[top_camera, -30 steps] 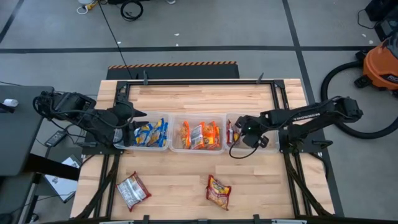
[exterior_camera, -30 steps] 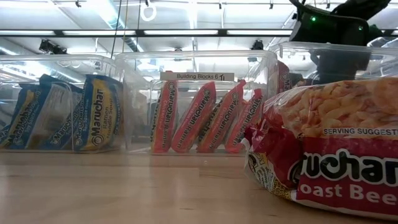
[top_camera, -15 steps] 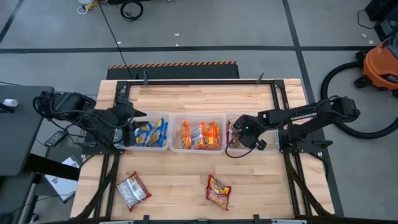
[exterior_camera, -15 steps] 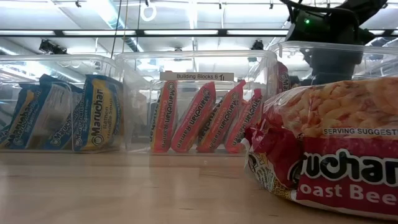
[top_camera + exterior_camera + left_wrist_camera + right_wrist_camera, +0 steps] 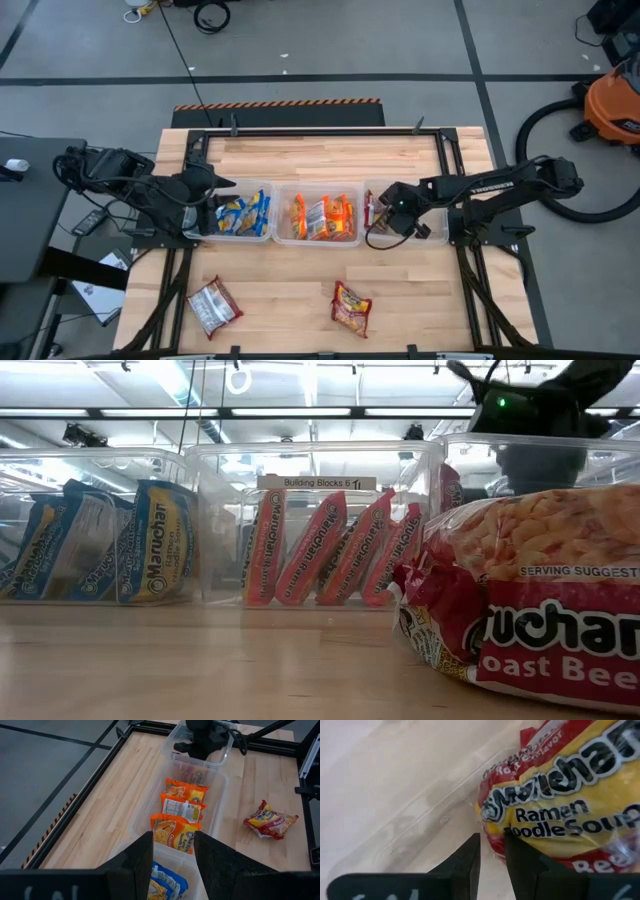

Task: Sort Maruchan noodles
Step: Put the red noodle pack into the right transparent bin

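Right gripper [image 5: 377, 224]: in right bin [image 5: 434, 240], fingers narrowly parted beside red packet [image 5: 560, 800].
Left gripper [image 5: 207, 200]: parted, empty, beside blue bin [image 5: 240, 238].

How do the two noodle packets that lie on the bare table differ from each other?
The left loose packet is red with silver-white; the right loose packet is red with yellow. The left loose packet lies near the table's left edge, in front of the blue packets' bin; the right loose packet lies near the middle, in front of the orange packets' bin. Both lie flat outside the bins, with no gripper near them.
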Motion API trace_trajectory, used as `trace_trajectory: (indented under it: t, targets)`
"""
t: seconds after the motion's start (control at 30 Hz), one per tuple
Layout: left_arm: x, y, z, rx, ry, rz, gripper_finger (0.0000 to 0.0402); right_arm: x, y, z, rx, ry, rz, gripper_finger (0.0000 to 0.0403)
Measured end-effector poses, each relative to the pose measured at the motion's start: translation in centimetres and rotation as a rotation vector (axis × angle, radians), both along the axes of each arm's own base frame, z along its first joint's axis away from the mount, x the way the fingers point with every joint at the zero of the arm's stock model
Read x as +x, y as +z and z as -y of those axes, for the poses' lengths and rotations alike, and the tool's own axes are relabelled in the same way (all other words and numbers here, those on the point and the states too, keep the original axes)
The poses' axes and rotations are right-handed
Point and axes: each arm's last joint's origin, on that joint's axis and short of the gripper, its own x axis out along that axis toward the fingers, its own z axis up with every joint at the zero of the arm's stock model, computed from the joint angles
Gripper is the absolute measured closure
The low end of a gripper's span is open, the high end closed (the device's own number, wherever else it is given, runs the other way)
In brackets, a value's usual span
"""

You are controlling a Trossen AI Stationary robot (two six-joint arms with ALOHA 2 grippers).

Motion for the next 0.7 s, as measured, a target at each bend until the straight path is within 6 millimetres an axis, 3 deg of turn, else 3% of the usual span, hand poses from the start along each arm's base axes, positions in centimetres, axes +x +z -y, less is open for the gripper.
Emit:
trace_trajectory:
  t: [0.1, 0.37, 0.7]
  targets:
    - [0.0, 0.0, 0.0, 0.000, 0.000, 0.000, 0.0253, 0.2, -1.0, 0.1, -0.026, -0.009, 0.001, 0.0308]
    - [0.0, 0.0, 0.0, 0.000, 0.000, 0.000, 0.0253, -0.6, -0.8, -0.1, 0.001, -0.051, -0.048, 0.0309]
    - [0.0, 0.0, 0.0, 0.000, 0.000, 0.000, 0.0253, -2.2, 0.9, -0.4, -0.051, -0.032, -0.143, 0.0316]
